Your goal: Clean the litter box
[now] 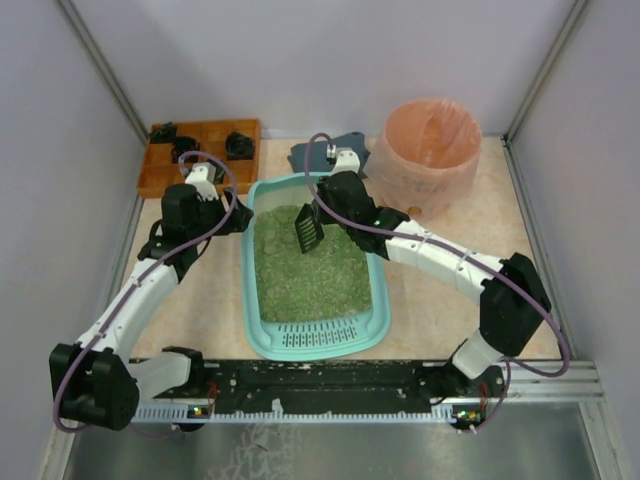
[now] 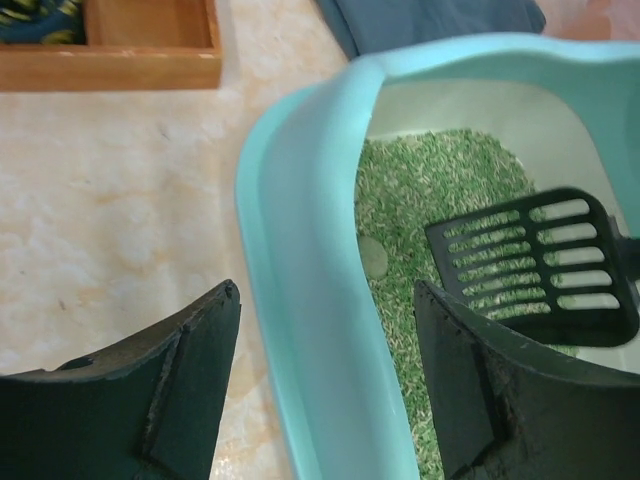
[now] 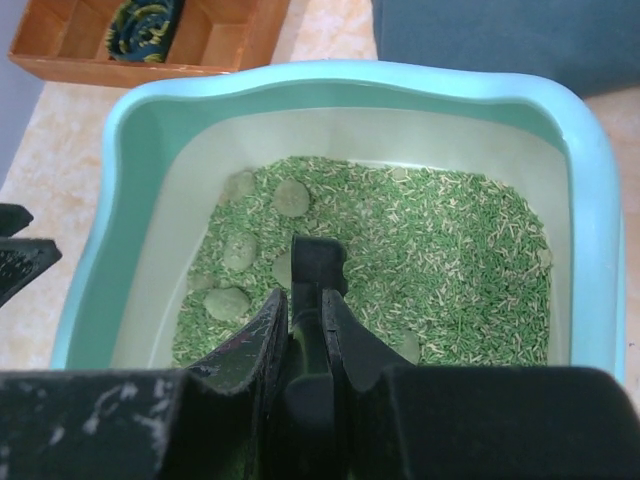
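litter box [image 1: 316, 338]: sits mid-table between the two arms, grille end nearest their bases; green litter inside
right fingers [image 3: 250, 350]: clamped on the handle of the black scoop [image 2: 535, 265]; blade hangs over the litter at the far end, lined up for the clumps [image 3: 291, 197] I'd guess
left fingers [image 2: 190, 380]: apart, one each side of the box's left wall; probably there to pin it while scooping; can't tell if they touch
bin [image 1: 420, 175]: pink-lined, just past the far right corner; handy for dumping
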Available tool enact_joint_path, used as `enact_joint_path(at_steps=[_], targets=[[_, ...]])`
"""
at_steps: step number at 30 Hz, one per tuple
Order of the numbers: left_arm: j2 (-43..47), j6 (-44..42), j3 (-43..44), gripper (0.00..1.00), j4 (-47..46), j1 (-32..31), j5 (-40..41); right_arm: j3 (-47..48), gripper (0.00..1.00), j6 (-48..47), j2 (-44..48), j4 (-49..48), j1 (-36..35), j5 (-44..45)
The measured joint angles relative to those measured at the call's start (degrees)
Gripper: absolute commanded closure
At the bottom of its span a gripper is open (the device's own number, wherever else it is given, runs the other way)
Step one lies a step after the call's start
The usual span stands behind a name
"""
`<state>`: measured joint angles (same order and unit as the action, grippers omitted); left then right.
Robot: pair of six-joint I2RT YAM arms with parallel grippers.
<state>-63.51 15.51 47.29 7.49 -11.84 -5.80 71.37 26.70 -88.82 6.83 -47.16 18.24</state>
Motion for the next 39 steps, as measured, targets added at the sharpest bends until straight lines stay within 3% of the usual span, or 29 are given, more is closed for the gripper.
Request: enact_joint_path(at_steps=[17, 32, 39], targets=[[-7.63, -0.79, 3.58, 0.28, 0.76, 0.0, -7.34, 1.86, 1.0, 1.95, -5.44, 4.63, 2.08, 1.25], [-11.13, -1.73, 3.58, 0.4, 3.8, 0.0, -10.78, 6.64, 1.0, 7.1, -11.54, 7.91, 2.08, 3.02], [-12.81, -2.08, 4.85, 0.45, 5.42, 0.26, -11.74, 4.83, 1.0, 10.01, -12.33, 4.11, 2.27, 0.81]])
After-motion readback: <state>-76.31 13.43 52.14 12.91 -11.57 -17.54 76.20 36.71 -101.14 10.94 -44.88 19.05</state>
